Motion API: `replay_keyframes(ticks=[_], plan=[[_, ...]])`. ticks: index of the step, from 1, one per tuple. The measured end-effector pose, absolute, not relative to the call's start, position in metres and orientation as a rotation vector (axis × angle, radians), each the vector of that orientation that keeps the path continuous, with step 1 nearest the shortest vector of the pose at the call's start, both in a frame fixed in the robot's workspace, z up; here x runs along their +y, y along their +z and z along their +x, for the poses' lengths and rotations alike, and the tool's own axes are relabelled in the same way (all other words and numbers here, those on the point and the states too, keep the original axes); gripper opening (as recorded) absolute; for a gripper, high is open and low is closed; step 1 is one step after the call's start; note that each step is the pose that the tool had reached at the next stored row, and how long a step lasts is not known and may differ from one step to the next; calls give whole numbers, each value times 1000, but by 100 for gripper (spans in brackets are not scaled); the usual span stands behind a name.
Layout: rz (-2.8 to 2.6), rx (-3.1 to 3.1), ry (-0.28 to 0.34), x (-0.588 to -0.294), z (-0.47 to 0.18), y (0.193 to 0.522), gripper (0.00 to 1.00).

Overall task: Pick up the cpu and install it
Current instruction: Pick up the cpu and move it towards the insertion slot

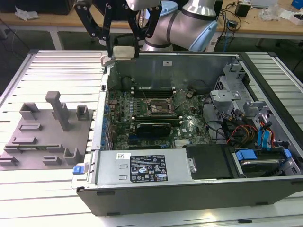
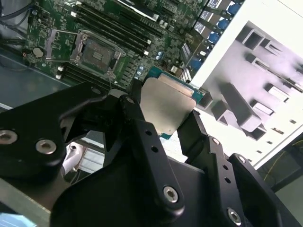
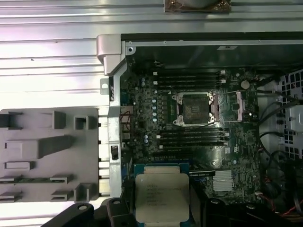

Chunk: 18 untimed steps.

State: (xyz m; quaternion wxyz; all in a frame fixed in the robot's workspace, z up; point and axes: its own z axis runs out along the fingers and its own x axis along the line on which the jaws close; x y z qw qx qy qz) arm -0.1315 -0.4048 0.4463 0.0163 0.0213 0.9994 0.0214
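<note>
One pincer clamps the cpu by its edges above the case corner; socket well apart.

Bright light, glare on slatted table

Built from rounded silver-grey arm segments with a pale blue joint cap. Ends in matte black jaws made of flat, hinged link bars, pinned with round silver screw heads and dotted with small bolt holes. Looks to carry a white wrist collar above the links in the exterior view, though cropped there.
</note>
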Motion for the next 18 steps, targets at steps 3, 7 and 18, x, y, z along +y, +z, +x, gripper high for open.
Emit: replay_keyframes(ticks=[3, 7, 18], plan=[[66, 3108, 66, -405, -127, 435, 55], [66, 3109, 64, -405, -122, 424, 55], [66, 3112, 62, -405, -93, 391, 55]])
